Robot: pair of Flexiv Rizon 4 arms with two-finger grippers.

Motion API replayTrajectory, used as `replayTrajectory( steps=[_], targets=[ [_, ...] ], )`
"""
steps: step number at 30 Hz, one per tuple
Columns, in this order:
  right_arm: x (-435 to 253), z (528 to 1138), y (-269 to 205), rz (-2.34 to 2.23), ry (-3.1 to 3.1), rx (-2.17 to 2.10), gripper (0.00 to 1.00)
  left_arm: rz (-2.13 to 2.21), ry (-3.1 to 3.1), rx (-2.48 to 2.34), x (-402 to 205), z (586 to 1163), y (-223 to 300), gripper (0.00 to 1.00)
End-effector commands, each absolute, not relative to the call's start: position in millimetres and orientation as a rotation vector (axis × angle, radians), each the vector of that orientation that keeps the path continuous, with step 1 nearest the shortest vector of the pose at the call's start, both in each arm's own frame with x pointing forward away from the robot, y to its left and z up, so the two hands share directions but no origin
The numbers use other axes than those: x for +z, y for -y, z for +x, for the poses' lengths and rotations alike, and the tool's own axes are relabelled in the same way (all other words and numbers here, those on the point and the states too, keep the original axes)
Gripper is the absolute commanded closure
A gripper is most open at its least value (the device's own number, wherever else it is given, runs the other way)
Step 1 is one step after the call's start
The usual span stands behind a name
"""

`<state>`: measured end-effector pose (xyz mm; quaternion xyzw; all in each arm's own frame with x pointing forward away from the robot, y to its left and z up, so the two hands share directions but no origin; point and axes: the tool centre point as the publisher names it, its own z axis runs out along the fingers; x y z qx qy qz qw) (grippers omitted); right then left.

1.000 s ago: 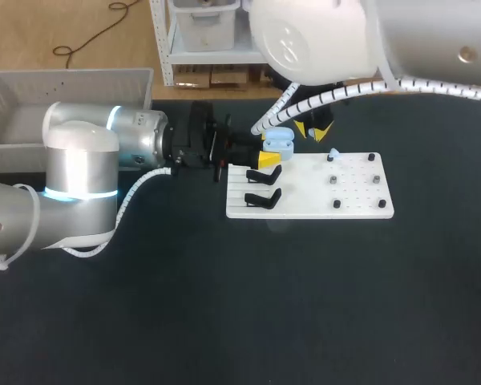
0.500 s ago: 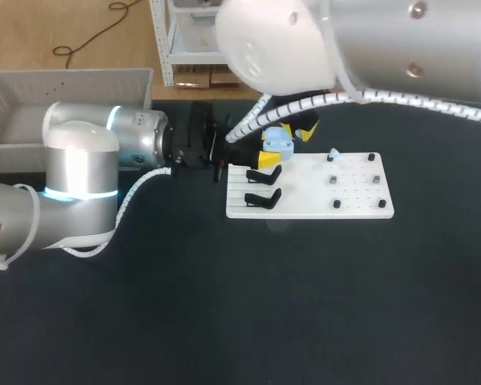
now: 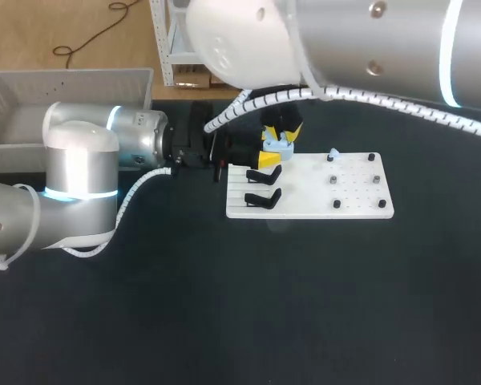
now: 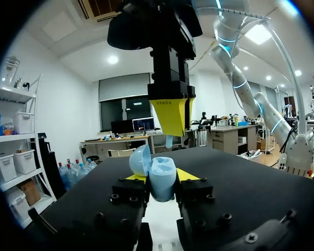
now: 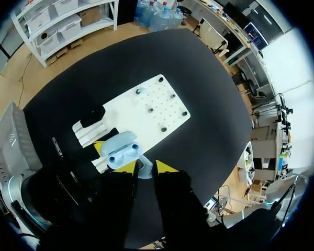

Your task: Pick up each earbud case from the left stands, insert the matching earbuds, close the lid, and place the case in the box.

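Note:
My left gripper [image 3: 266, 154] [image 4: 162, 180] is shut on a light blue earbud case [image 3: 277, 145] [image 4: 161, 179], held just behind the white board [image 3: 313, 192] with its lid [image 4: 139, 159] open. Directly above the case hangs my right gripper [image 3: 282, 130] [image 4: 170, 116] [image 5: 145, 167], shut on a small pale blue earbud [image 4: 169, 141] [image 5: 145, 168]. Under the right gripper, the open case [image 5: 120, 147] shows its two sockets. A second earbud [image 3: 333, 152] lies on the board near its far edge. Two black stands [image 3: 263, 175] [image 3: 262, 198] sit on the board's left end.
Several dark pegs [image 3: 335, 180] stick up from the board's right half. A grey bin [image 3: 64, 84] stands at the table's back left, behind my left arm. Dark tabletop surrounds the board [image 5: 146, 112] in front and to the right.
My right arm has swung leftward, bringing its gripper and earbud from right of the case to directly over it. The left arm and case have stayed put.

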<state>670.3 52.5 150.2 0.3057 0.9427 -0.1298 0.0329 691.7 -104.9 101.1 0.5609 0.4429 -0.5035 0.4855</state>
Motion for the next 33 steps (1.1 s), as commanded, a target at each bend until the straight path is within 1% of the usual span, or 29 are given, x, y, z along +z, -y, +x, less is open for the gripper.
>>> replayTrajectory(
  steps=[1, 9, 22, 33],
  targets=[
    [149.2, 676.7, -57.1, 0.947, -2.911, -0.418, 1.00, 1.366, -1.077, -1.226, 100.3, 692.6, 105.4, 1.00],
    [149.1, 677.4, -59.5, 0.941, -2.922, -0.438, 1.00, 1.366, -1.077, -1.226, 100.3, 692.6, 105.4, 1.00],
    [146.1, 679.6, -50.3, 1.034, -2.967, -0.432, 1.00, 1.366, -1.077, -1.226, 100.3, 692.6, 105.4, 1.00],
    [140.3, 680.5, -54.2, 1.020, -2.988, -0.457, 1.00, 1.366, -1.077, -1.226, 100.3, 692.6, 105.4, 1.00]
  ],
)
